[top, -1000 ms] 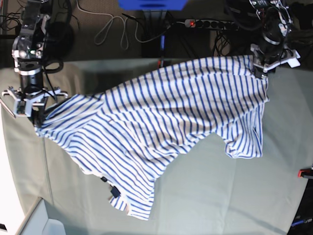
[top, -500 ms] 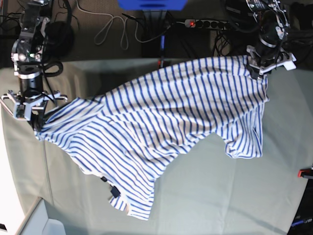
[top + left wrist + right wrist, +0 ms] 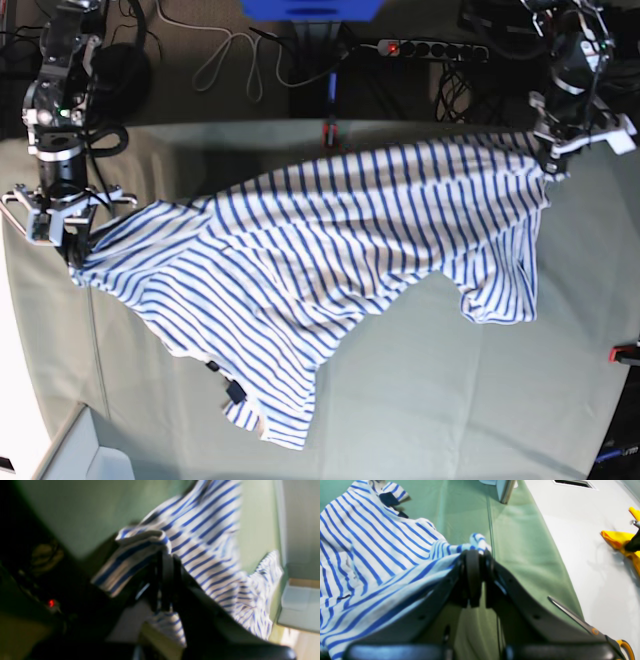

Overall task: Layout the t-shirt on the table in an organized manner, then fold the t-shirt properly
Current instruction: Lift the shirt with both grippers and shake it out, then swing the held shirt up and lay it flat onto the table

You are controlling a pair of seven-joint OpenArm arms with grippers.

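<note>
The white t-shirt (image 3: 330, 260) with blue stripes is stretched across the grey-green table (image 3: 450, 400) between my two grippers. At the far right edge of the table, my left gripper (image 3: 553, 160) is shut on a bunched corner of the shirt (image 3: 140, 545), with the left gripper (image 3: 162, 557) pinching the fold. On the left side, my right gripper (image 3: 75, 250) is shut on another edge; the right wrist view shows the right gripper (image 3: 476, 552) clamping striped cloth (image 3: 370, 542). The dark blue tag (image 3: 232, 390) lies near the shirt's lower tip.
A power strip (image 3: 420, 47) with a red light and a white cable (image 3: 235, 60) lie on the floor behind the table. A white box (image 3: 85, 450) stands at the lower left corner. Scissors (image 3: 595, 630) and a yellow object (image 3: 620, 540) lie on the white surface beside the table.
My left gripper has closed on the shirt's corner and moved to the right, pulling the upper edge straighter. The right gripper has kept its hold and barely moved.
</note>
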